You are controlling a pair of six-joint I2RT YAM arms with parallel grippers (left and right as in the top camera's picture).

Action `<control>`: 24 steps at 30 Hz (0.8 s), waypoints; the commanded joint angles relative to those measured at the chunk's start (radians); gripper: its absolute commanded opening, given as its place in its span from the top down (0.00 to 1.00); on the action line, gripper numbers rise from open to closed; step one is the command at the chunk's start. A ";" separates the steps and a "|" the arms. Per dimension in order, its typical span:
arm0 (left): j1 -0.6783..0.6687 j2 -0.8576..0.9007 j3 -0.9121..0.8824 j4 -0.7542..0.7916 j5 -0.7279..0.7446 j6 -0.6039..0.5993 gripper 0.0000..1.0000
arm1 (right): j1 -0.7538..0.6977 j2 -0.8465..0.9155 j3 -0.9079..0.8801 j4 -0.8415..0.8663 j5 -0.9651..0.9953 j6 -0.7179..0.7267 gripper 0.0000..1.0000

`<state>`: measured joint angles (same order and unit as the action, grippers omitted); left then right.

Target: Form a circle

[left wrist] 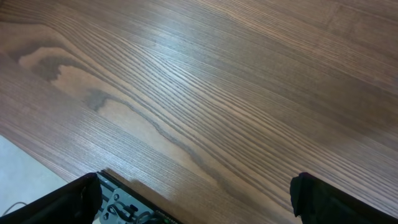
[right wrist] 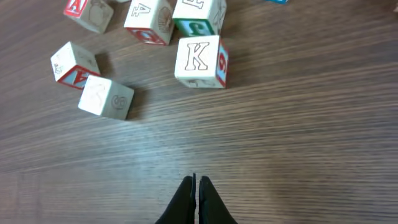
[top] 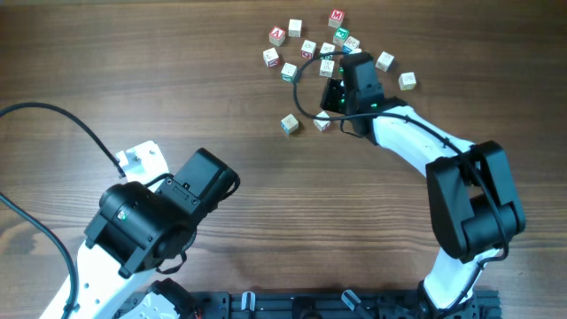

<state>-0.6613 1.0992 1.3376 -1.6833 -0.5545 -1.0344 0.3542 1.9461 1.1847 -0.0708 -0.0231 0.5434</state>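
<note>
The wood-grain table [top: 177, 89] is carrying everything, and each place below is being given against the right gripper [right wrist: 196, 185].

The right arm [top: 461, 204] is reaching out from the near edge, white link and black housings bending toward the far side. The left arm [top: 151, 221] is sitting well apart from the right gripper, off to its left and nearer the table's front edge.

The left gripper [left wrist: 196, 183] is hanging over bare wood, far from the right gripper, with its two fingers spread wide to the corners of its own view and nothing between them. The right gripper is pressing its two black fingertips [right wrist: 189, 194] flat together just above the table, gripping nothing.

The alphabet cubes [top: 308, 47] are lying in a loose scatter just beyond and around the right gripper, making no closed ring. Two of them [top: 290, 123] are sitting back beside its body on the left, and two more [top: 407, 81] are lying off to its right.

The K cube [right wrist: 198, 59] is standing straight ahead of the closed tips, apart from them. A cube with a green 3 [right wrist: 198, 17] is touching it on the far side, with a cube marked 4 [right wrist: 149, 18] next to that. Ahead and left of the tips, a pale cube [right wrist: 106, 98] is sitting close to a red-lettered cube [right wrist: 73, 65].
</note>
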 commanded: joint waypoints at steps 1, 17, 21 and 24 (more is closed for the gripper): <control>-0.002 -0.005 -0.003 -0.001 -0.006 -0.014 0.00 | 0.009 0.018 0.009 0.000 -0.061 -0.047 0.95; -0.002 -0.005 -0.003 -0.001 -0.006 -0.014 0.00 | 0.013 0.140 0.120 -0.062 -0.091 -0.065 0.95; -0.002 -0.005 -0.003 -0.001 -0.006 -0.014 0.00 | 0.013 0.140 0.121 -0.085 -0.113 -0.077 0.96; -0.002 -0.005 -0.003 -0.001 -0.006 -0.014 0.00 | 0.013 0.139 0.125 -0.104 -0.113 -0.076 0.96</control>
<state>-0.6613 1.0992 1.3376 -1.6829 -0.5545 -1.0344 0.3592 2.0697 1.2865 -0.1661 -0.1131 0.4858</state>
